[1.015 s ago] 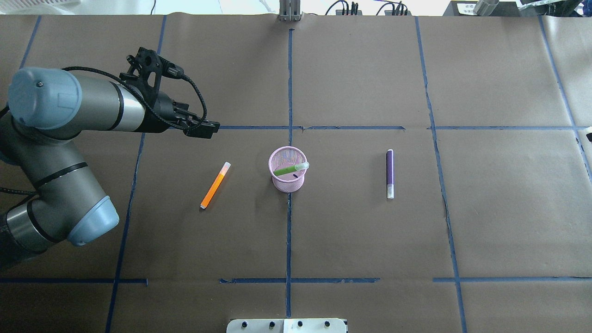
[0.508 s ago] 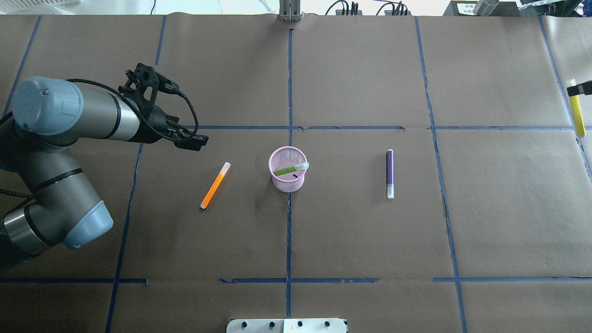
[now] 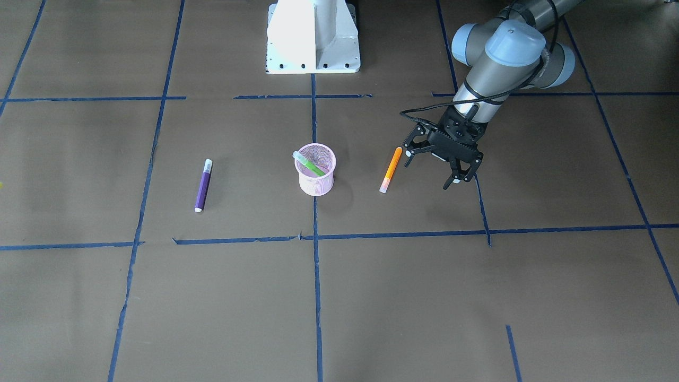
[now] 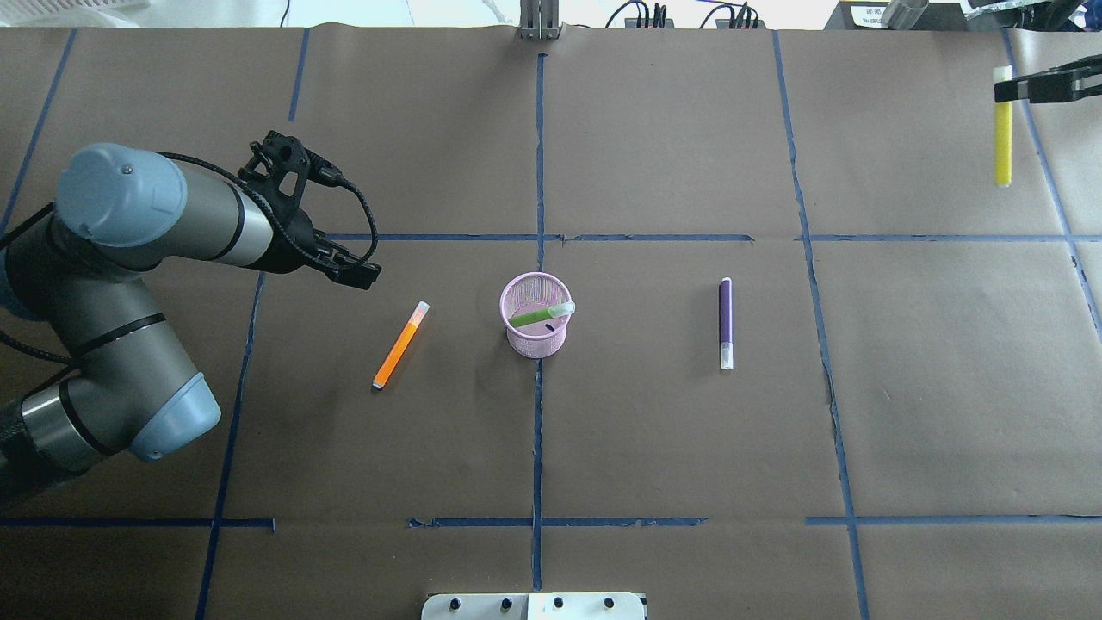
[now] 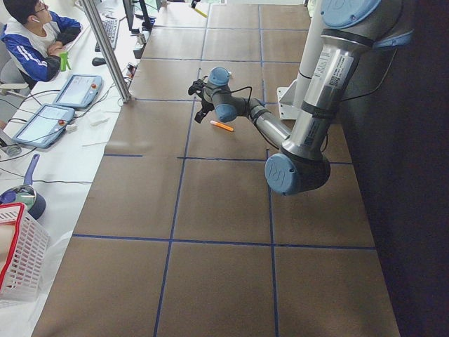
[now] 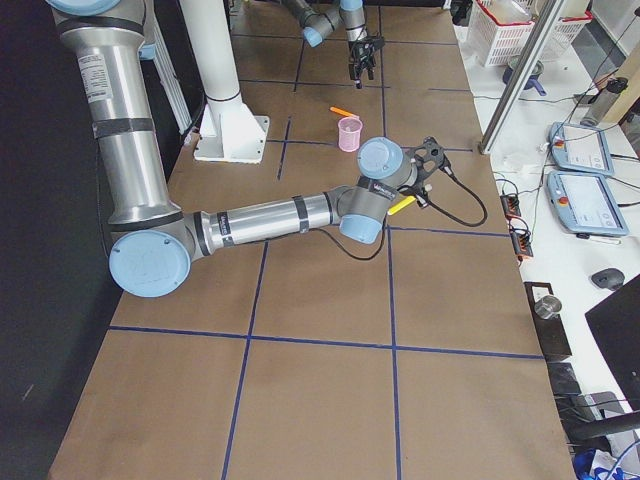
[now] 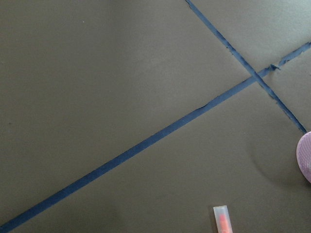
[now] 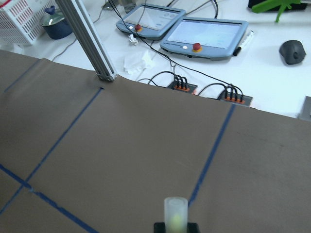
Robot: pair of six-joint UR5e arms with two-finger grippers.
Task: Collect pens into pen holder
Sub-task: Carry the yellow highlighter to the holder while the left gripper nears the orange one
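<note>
Orange pen (image 4: 400, 344) well apart from pen holder (image 4: 535, 343); wide gap between.

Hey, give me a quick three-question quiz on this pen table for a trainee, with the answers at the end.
1. True or false: the bright green marker pen is inside the small round pink wire-mesh pen holder.
2. Which pen is the right gripper shut on? A: orange. B: purple. C: yellow.
3. Fill in: ___ pens lie flat on the brown paper-covered table, outside the holder.
Key: 1 true. 2 C, the yellow marker pen, gripped near its pale cap end. 3 two: the orange marker pen near the open left gripper, and the purple marker pen.
</note>
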